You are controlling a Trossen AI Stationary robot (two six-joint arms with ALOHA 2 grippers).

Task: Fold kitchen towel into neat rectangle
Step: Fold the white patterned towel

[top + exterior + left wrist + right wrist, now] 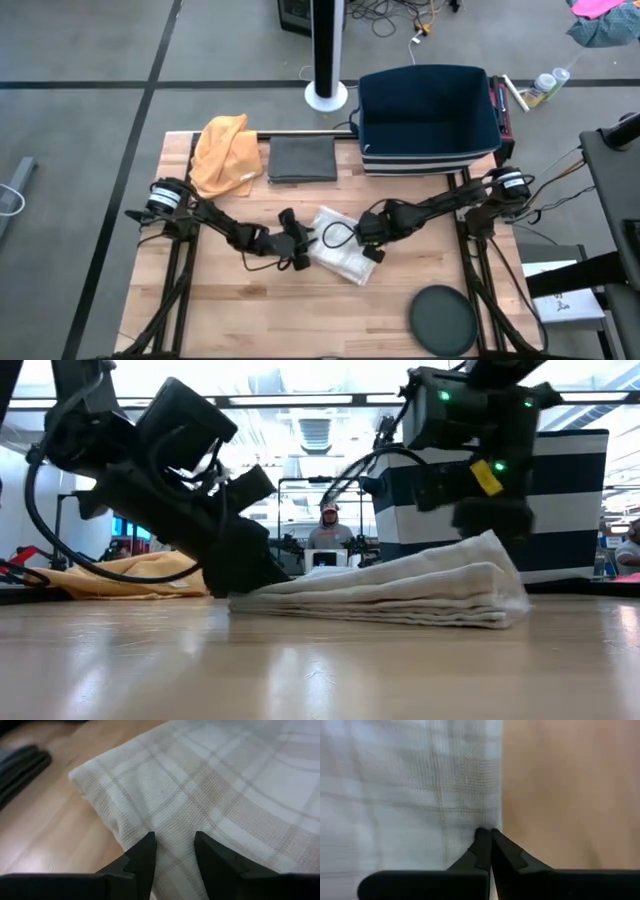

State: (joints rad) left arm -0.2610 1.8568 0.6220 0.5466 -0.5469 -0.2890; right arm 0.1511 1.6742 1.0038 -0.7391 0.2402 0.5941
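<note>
Bare wooden counter [300,670] fills the foreground of the low view, and past it the towel [400,592] lies in a stack of several layers, raised at the right end, at mid-frame. From above, the towel [340,252] sits at the centre of the counter, a pale plaid bundle a little askew, with a hand at each side.

At its left edge the left hand [298,243] is part open, fingers [145,857] resting on the top layer near a corner; nothing is pinched between them as far as shows. Along the towel's right edge the right hand [489,845] is clenched tight; whether a thread of cloth is caught there cannot be told.

Judging by the stacked layers, the folding looks mostly done and the step in hand is squaring or pressing the bundle. Next likely comes smoothing the top layer and nudging the edges into line, without dragging the stack apart, then lifting both hands clear.
</note>
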